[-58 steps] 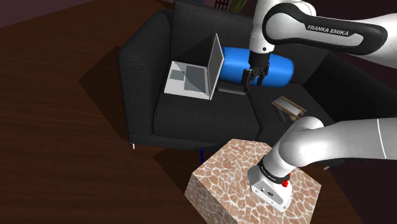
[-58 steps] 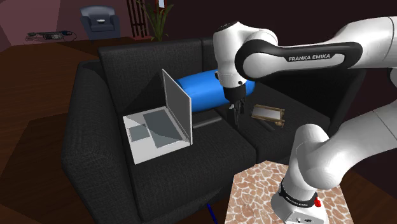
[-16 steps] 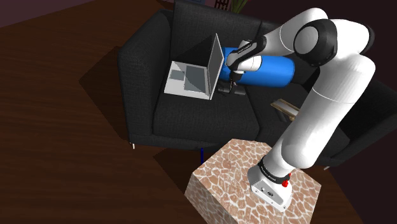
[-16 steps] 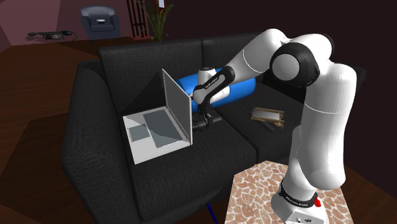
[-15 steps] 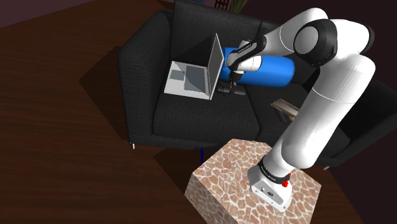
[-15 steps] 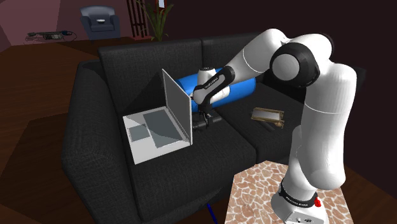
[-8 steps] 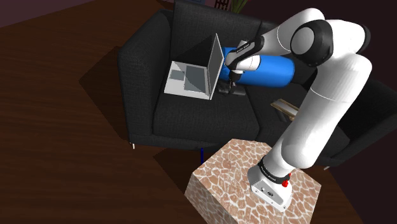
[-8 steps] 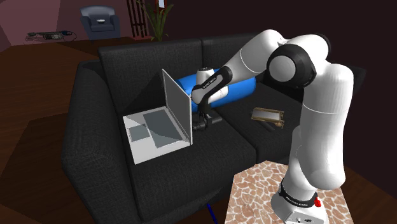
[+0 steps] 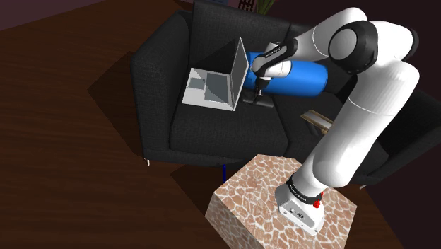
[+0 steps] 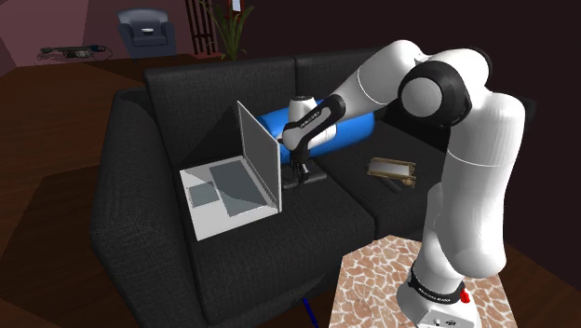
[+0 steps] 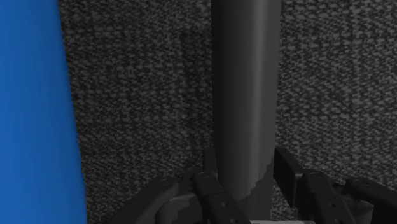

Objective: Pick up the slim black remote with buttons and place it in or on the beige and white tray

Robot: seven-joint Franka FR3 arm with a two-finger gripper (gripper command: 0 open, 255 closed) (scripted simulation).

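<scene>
The slim dark remote point(image 11: 245, 95) lies on the black sofa seat between the open laptop point(image 9: 215, 83) and the blue bolster cushion point(image 9: 300, 78). My gripper point(image 11: 245, 170) is down over it, and both fingers clasp its middle. In the shoulder view the gripper point(image 9: 257, 92) stands just above the remote point(image 9: 259, 100). The second exterior view also has the gripper point(image 10: 301, 169) on the remote point(image 10: 307, 178). The beige and white tray point(image 10: 392, 169) rests on the other seat cushion, towards that view's right; its corner point(image 9: 318, 119) shows past my arm.
The black sofa point(image 9: 212, 127) holds all of these things. The laptop's upright screen point(image 10: 258, 157) stands close beside the gripper, and the bolster point(image 10: 346, 130) lies right behind it. My stand is a stone-patterned box point(image 9: 261, 205) in front of the sofa. The floor is dark wood.
The fingers have closed from wide apart onto the remote. The arm has barely shifted over the last second; earlier it came down from above the bolster to the seat.
</scene>
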